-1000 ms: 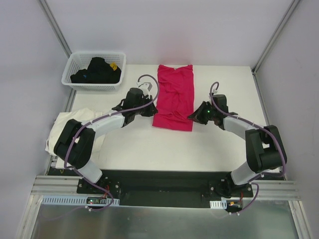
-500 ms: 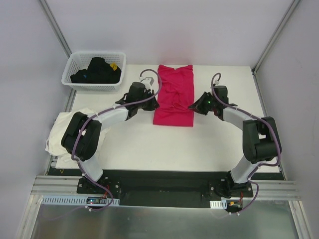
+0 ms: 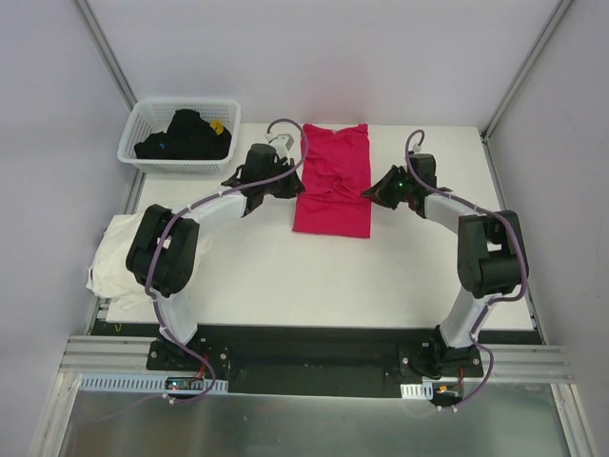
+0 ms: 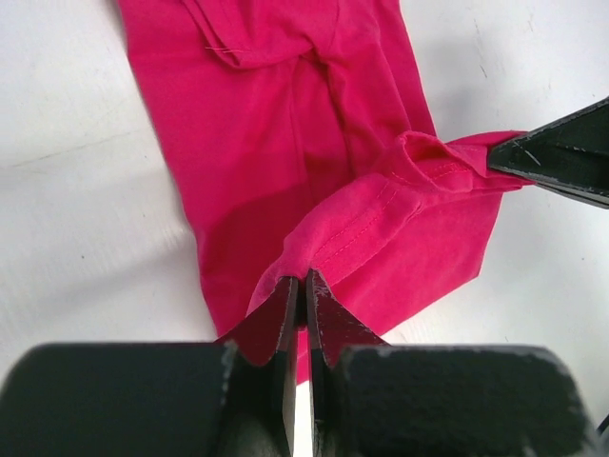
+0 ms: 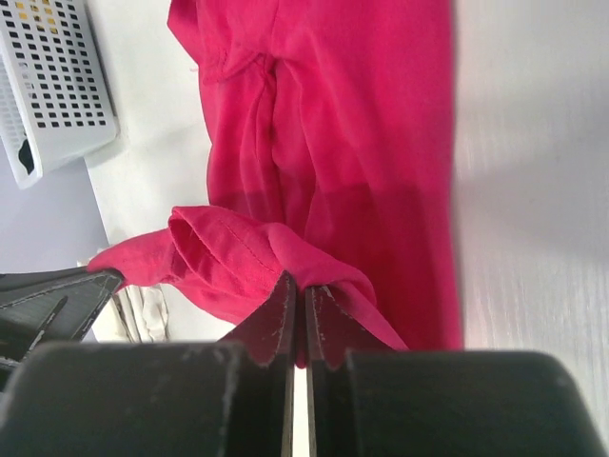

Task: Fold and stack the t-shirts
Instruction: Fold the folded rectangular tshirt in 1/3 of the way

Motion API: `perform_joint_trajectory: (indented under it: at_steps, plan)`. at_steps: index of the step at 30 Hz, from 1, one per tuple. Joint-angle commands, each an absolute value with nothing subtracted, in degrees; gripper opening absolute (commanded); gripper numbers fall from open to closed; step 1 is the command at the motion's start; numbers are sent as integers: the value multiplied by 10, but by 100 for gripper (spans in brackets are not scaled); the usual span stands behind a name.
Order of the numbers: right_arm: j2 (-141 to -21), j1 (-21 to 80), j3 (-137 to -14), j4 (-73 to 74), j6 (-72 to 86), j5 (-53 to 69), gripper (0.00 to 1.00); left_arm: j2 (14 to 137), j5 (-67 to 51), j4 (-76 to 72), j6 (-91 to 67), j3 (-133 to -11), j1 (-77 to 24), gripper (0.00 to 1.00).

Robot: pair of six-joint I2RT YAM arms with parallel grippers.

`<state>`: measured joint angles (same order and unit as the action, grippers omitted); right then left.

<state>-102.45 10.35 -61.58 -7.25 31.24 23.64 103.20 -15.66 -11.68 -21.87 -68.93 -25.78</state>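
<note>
Well, basket [image 3: 177, 164] w/ blk clothes [image 3: 186, 136] (tee [image 3: 333, 186] outside)

Lab cell (white panels [image 3: 333, 57], aluminium frame [image 3: 106, 48]).

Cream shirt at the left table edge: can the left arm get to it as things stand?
Probably not yet. The left gripper is shut on the hem of the magenta shirt. The cream shirt lies close by that arm's elbow, so it is likely reachable once the gripper lets go.
</note>
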Motion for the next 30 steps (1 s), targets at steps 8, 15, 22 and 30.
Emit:
perform_joint_trajectory:
  at_steps: [8,15,22,30]
  plan:
    - [-1088,90,-707,-77,321,253,1,1096,-199,-120,-214,-759,-233,0]
    - [-1143,82,-752,-74,330,265,1,1148,-227,-120,-228,-805,-213,0]
    - [-1206,75,-799,-74,345,278,1,1214,-248,-115,-237,-853,-200,0]
    - [-1248,67,-827,-76,358,289,1,1260,-266,-107,-249,-896,-189,0]
